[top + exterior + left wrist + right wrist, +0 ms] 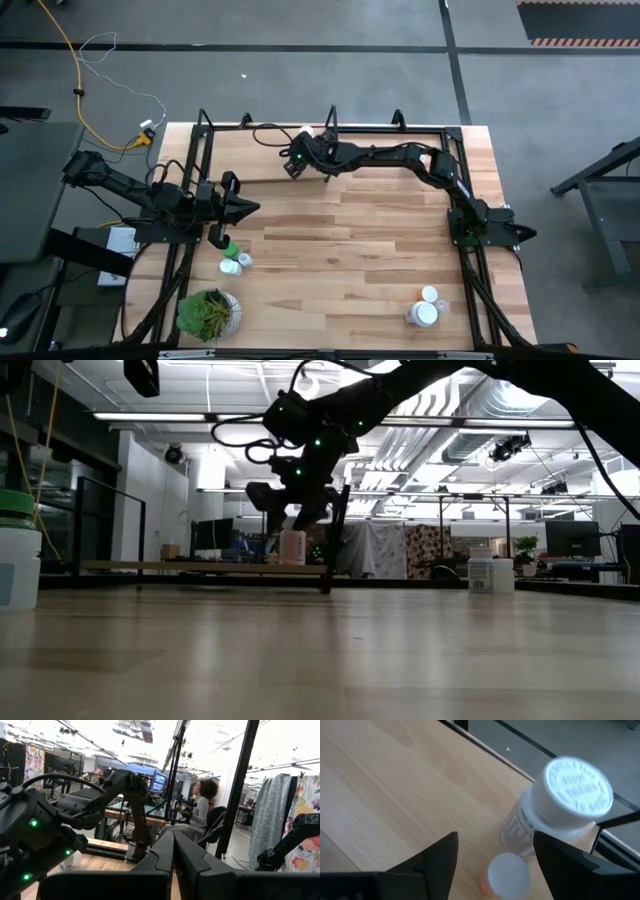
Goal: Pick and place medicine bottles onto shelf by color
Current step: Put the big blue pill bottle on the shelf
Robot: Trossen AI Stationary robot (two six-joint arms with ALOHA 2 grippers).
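Holding everything up is the big wooden surface (340, 250), the largest thing here. Two dark arms work on it.

The right arm reaches across to the far side, and its gripper (293, 160) hangs over the shelf (200, 567), a low wooden plank with thin black rods. In the right wrist view its two fingers (437, 857) are spread wide apart and hold nothing. Between them and just below stand two bottles: a white bottle (555, 815) with a big white cap, and a small orange bottle (506, 875) with a white cap, just beside it. They are too close together to tell if they touch. In the low view only one pale bottle can be made out on the shelf under those fingers.

The left arm waits at the left edge of the surface. Its gripper (240, 208) has its fingers (165, 852) pressed together, with nothing in them.

One leafy plant (208, 312) in a pot sits at the near left corner. Just in front of the left fingers are three small bottles (234, 260): one with a green cap and two white ones. At the near right are three more bottles, one white, one orange with a white cap and one clear, well apart from both grippers.

One person (200, 810) sits in a chair in the room beyond.
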